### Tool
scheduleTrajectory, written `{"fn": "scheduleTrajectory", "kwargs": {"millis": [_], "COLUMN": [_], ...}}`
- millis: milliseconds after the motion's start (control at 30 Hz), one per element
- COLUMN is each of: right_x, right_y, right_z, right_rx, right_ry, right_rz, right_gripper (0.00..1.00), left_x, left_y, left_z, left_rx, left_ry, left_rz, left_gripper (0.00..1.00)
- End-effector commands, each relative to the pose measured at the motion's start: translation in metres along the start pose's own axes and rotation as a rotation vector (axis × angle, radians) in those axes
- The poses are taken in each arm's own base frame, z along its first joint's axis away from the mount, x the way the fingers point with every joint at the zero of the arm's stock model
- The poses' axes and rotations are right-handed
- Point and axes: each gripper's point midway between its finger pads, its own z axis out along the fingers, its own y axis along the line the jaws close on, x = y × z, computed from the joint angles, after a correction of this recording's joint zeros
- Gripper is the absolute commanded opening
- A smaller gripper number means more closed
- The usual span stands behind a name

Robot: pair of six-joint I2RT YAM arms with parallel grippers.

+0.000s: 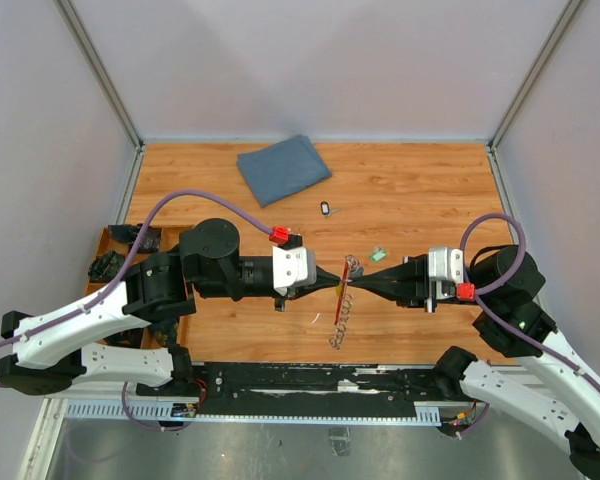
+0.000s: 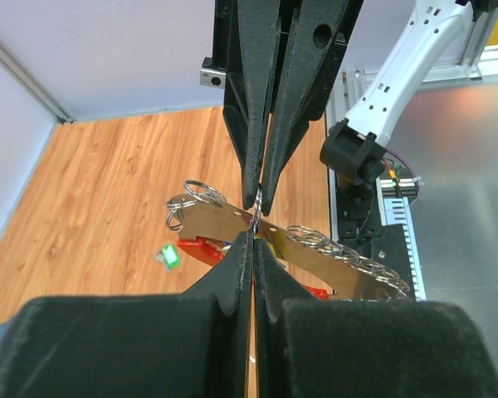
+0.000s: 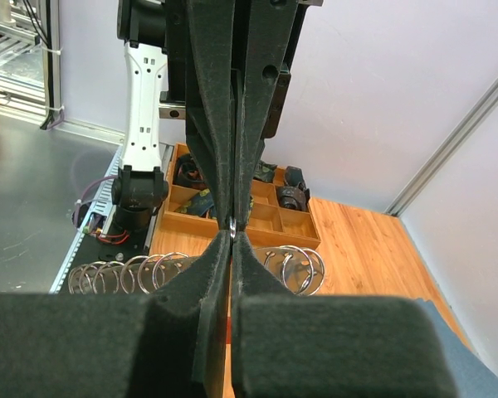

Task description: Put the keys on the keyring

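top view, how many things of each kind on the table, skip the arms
keys: 2 (green key, dark key)
keyring: 1
blue cloth: 1
wooden parts tray: 1
total: 5

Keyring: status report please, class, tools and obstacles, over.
Both shut: left tool, right tool, tip to tip on keyring. One green-headed key loose nearby. Nothing blocking.

Bright, even light with soft shadows; the left tool [image 2: 252, 245] looms blurred up close, perhaps lens-stretched.

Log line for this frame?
left gripper: shut on keyring | right gripper: shut on keyring | green key: loose on table
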Motion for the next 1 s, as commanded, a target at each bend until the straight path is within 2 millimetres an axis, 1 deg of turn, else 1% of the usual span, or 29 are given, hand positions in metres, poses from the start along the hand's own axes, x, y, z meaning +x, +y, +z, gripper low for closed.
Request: {"fn": "scheduleTrajectory", "kwargs": {"millis": [0, 467, 867, 967], "right_x": [-0.042, -0.055, -0.047, -0.045], "right_y": [-0.005, -0.01, -0.014, -0.014], "right_z": [-0.004, -0.004, 0.0, 0.0], "right_rx": [0.032, 0.065, 0.082, 0.08], "right_ry": [-0.108, -0.173, -0.17, -0.163], "right_rz": [-0.096, -0.098, -0.084, -0.081], "right_gripper": [0.0, 0.0, 0.0, 0.0], "left_x": [-0.017, -0.014, -0.014, -0.015], "left_y": [0.004, 0.002, -0.002, -0.001], "left_z": [-0.002, -0.002, 0.004, 0.004], "left_rx": [-0.019, -0.015, 0.012, 0.007], "left_ry": [-0.044, -0.04, -0.052, -0.055], "left_rz": [0.013, 0.005, -0.001, -0.001], "left_gripper": [0.01, 0.0, 0.01, 0.04]}}
